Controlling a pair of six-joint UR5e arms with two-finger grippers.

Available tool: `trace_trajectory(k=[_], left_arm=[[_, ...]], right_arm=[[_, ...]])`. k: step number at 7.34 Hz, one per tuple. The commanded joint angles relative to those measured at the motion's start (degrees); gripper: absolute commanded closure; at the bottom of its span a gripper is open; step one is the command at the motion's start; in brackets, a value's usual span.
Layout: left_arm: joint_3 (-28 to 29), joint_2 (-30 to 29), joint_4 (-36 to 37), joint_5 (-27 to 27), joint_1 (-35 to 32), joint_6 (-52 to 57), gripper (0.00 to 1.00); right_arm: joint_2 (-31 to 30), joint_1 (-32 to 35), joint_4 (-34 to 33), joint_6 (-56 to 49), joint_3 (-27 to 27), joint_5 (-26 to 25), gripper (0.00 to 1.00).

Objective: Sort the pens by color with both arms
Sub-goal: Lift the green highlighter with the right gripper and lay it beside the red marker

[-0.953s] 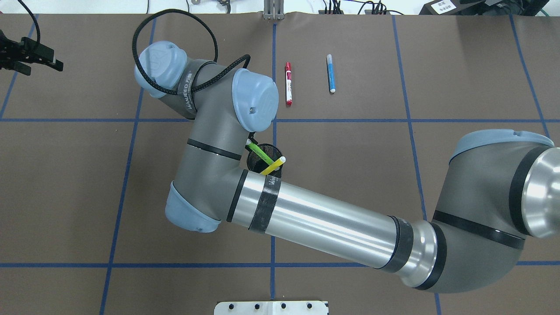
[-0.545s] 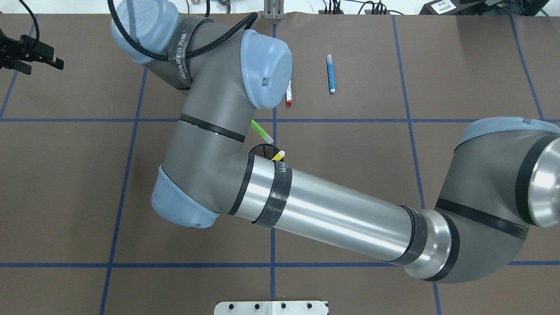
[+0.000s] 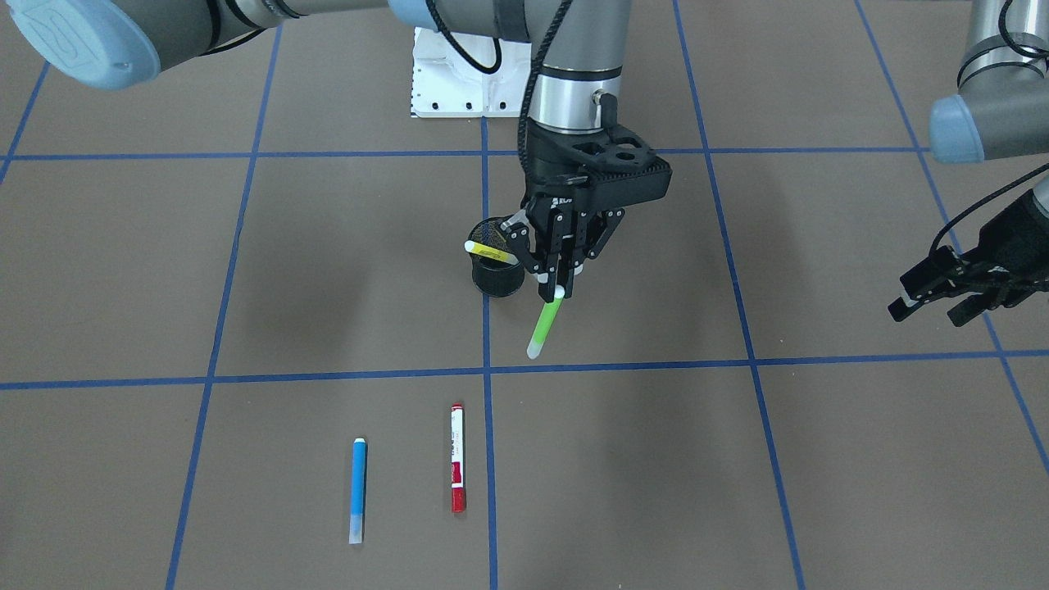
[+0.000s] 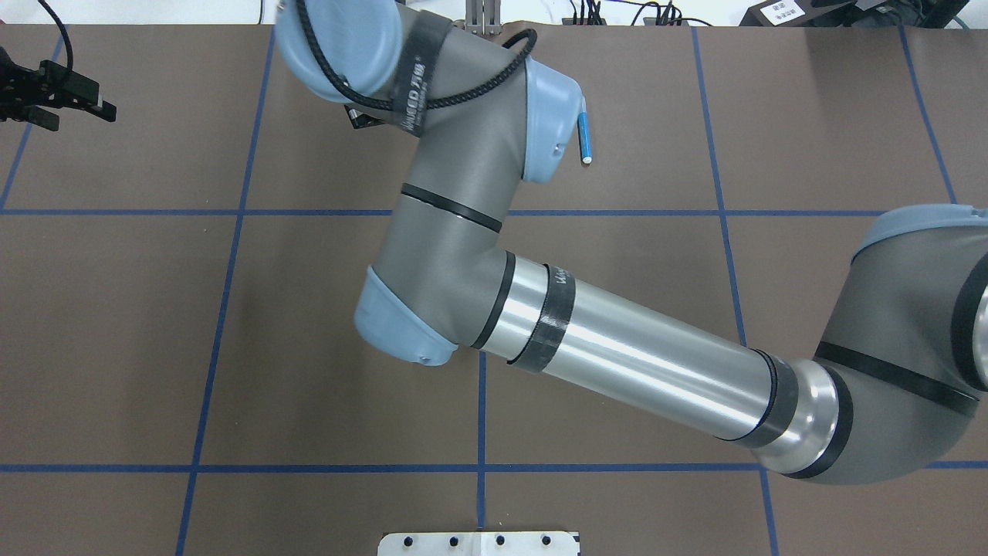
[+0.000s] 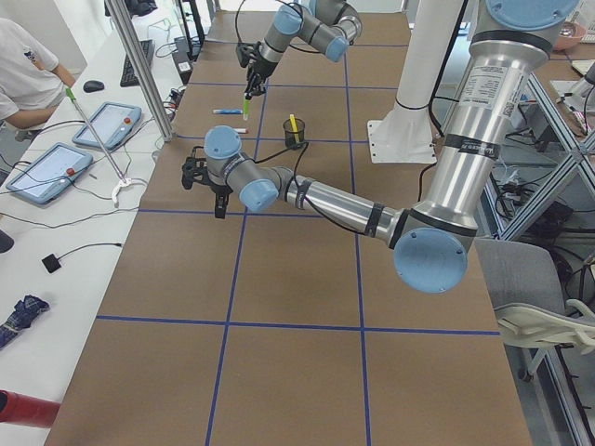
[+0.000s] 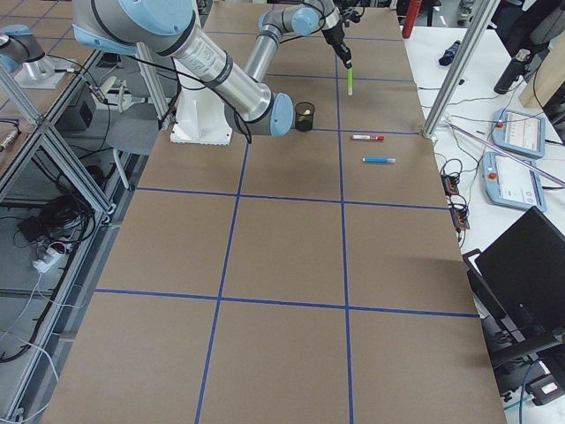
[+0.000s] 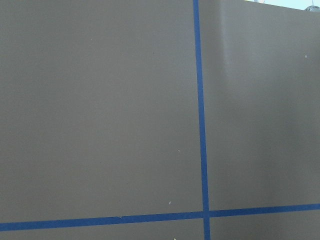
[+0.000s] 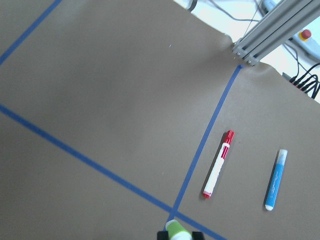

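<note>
My right gripper [image 3: 560, 288] is shut on the top end of the light green pen [image 3: 545, 328]. It holds the pen nearly upright above the table, just beside the black mesh cup [image 3: 498, 277]. The pen's cap shows at the bottom of the right wrist view [image 8: 176, 231]. The yellow pen [image 3: 489, 250] leans in the cup. The red pen [image 3: 457, 457] and the blue pen [image 3: 357, 489] lie side by side on the table farther out, and both show in the right wrist view, red [image 8: 218, 164] and blue [image 8: 276, 180]. My left gripper [image 3: 934, 305] is open and empty, far off to the side.
Blue tape lines [image 3: 485, 373] divide the brown table into squares. In the overhead view my right arm [image 4: 617, 355] covers the cup, the red pen and the green pen; only the blue pen [image 4: 584, 140] shows. The white pedestal base [image 3: 459, 78] stands behind the cup.
My right arm has lifted the green pen out of the cup and carried it away from the robot's base. The yellow pen stays in the cup. The left gripper has not moved.
</note>
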Motion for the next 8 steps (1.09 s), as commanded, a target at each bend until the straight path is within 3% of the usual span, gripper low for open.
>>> trace_trajectory(k=[1,2,4,6,8], left_arm=[[-1.51,0.95,0.00,0.05,-0.06,-0.09,0.01],[-1.70,1.14,0.00,0.05,0.02,-0.09,0.01],[-2.22,1.31,0.00,0.05,0.03,-0.79,0.01],[-2.75,1.23,0.00,0.13,0.11,-2.55,0.01],[-2.66,1.23,0.00,0.13,0.20,-2.46,0.01]], right_arm=[[-3.49,0.27,17.76,9.94,-7.38,-10.84,1.00],[-3.41,0.35,20.86,11.87,-11.85,-15.91,1.00],[-3.14,-0.87,34.89,16.61,-23.88,-22.09,1.00],[-0.26,-1.75,38.12,17.25,-30.23,-22.73,1.00],[0.20,-3.59,38.12,17.16,-33.16,-25.70,1.00]])
